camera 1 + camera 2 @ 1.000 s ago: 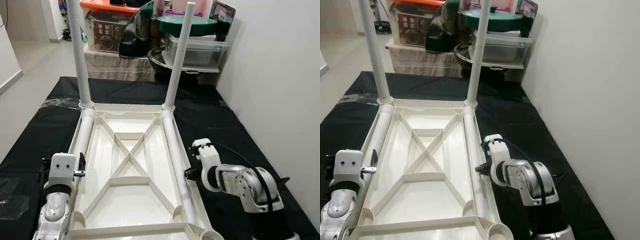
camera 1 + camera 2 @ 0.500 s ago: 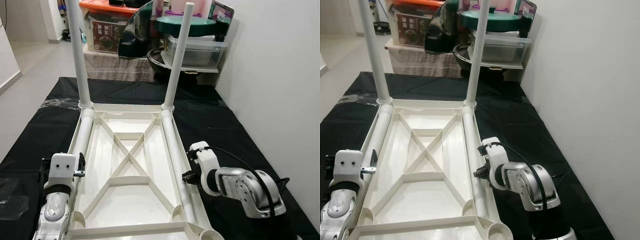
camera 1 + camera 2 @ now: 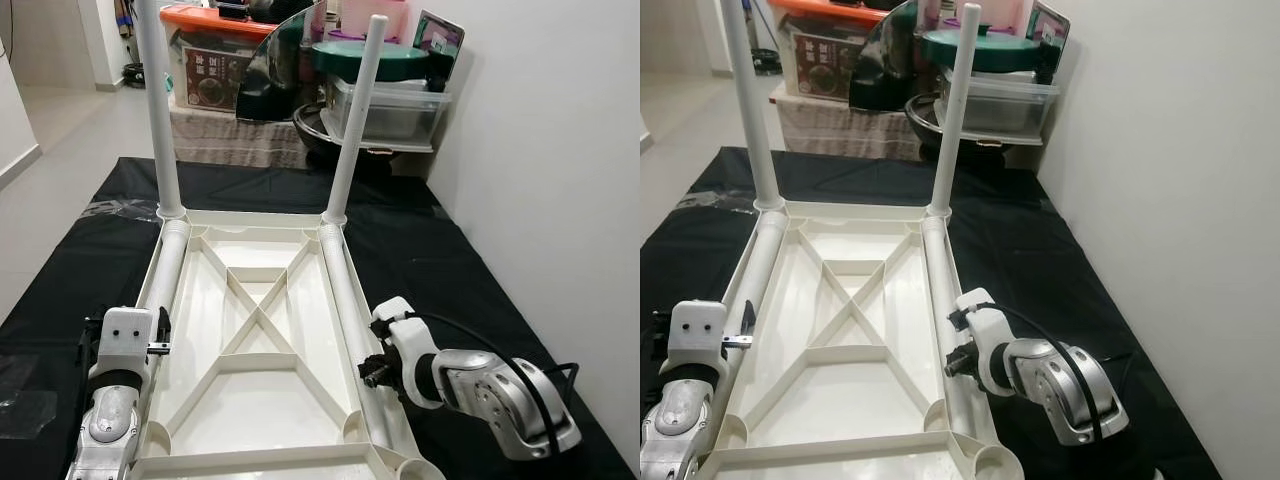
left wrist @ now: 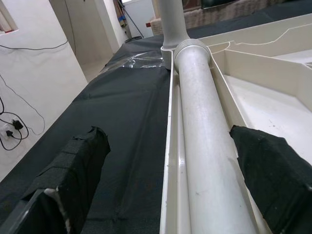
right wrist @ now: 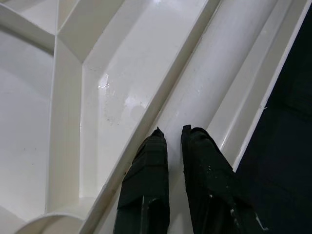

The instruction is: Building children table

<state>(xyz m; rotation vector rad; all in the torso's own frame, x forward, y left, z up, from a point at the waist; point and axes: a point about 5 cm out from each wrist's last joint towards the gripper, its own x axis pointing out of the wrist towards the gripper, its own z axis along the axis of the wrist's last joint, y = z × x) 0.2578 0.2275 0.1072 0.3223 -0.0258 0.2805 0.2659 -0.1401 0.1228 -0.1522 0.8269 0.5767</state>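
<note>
The upturned tabletop lies mid-cloth, two legs standing at its far corners. The right gripper, fingers nearly together, seems to touch the loose leg along the right edge. It should widen first, then straddle it as the wide-open left gripper does the left one.
</note>
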